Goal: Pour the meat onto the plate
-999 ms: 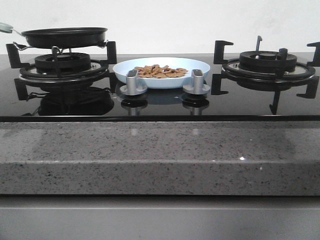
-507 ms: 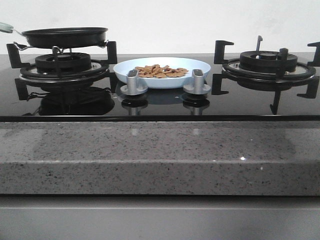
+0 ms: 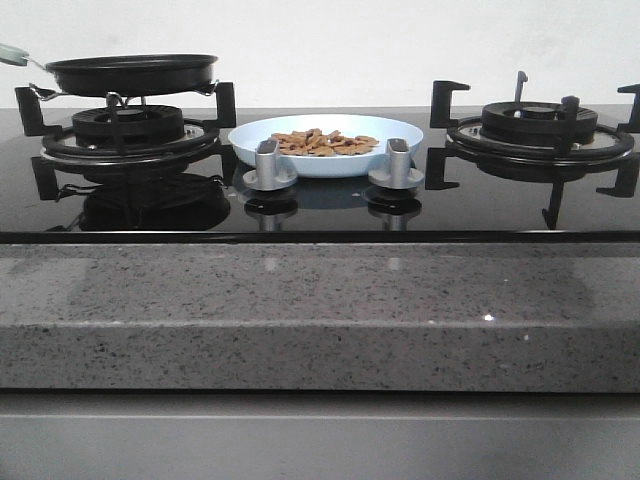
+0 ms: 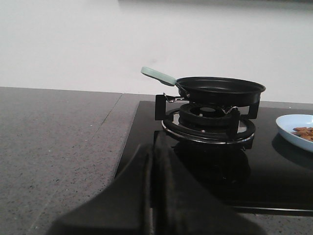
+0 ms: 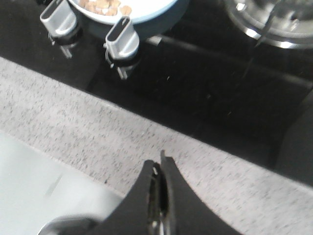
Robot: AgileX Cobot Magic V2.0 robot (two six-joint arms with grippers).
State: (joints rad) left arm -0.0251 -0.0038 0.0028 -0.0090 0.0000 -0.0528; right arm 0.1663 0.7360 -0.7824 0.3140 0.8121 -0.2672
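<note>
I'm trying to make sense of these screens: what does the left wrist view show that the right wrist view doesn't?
Only the left wrist view shows the black frying pan with its pale green handle, sitting on the left burner. Only the right wrist view shows the two silver stove knobs and part of another burner. Both show the light-blue plate of meat, the grey stone counter, and a pair of closed fingers.

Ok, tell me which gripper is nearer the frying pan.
Left. The left gripper, shut, sits over the counter edge facing the frying pan. The right gripper, shut, is over the counter by the knobs.
</note>
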